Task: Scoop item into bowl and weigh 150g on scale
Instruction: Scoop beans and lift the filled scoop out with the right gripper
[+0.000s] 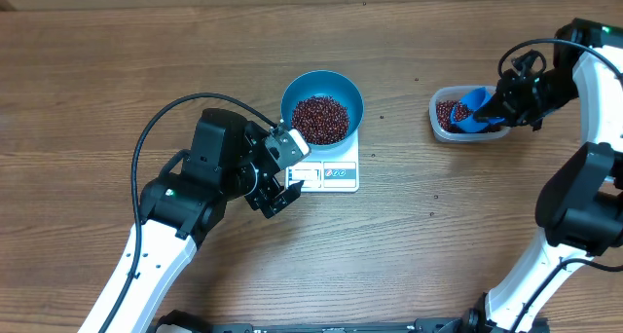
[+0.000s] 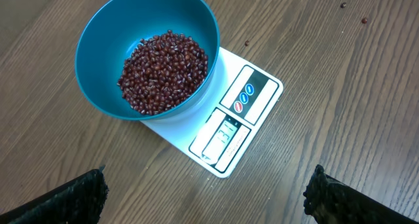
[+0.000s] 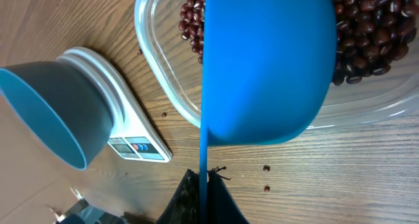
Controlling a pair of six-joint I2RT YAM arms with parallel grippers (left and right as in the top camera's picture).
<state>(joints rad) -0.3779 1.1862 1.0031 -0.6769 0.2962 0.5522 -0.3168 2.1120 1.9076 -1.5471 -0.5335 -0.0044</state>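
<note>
Spreading across the whole view is the wooden table (image 1: 97, 70), with two arms reaching in from the near edge. The left arm (image 1: 185, 202) sits left of centre, and the left gripper (image 2: 206, 201) is spread wide, holding nothing, its fingers just near-left of the scale. Over on the right, the right arm (image 1: 584, 202) bends up toward the far right corner, and the right gripper (image 1: 506, 101) is clamped tight on the handle of the scoop (image 1: 474, 109). Centre stage, the bowl (image 1: 297, 92) sits on the far end of the scale (image 1: 336, 172), with display and buttons showing at the near end; the reading is too small to make out. The clear tub (image 1: 440, 129) stands well to the right of it. The scoop is at the tub's right end, over the contents. Now the beans (image 1: 320, 119): a good heap lies in the bottom of the bowl, more in the tub, and a few strays (image 3: 266, 168) on the table beside the tub.
</note>
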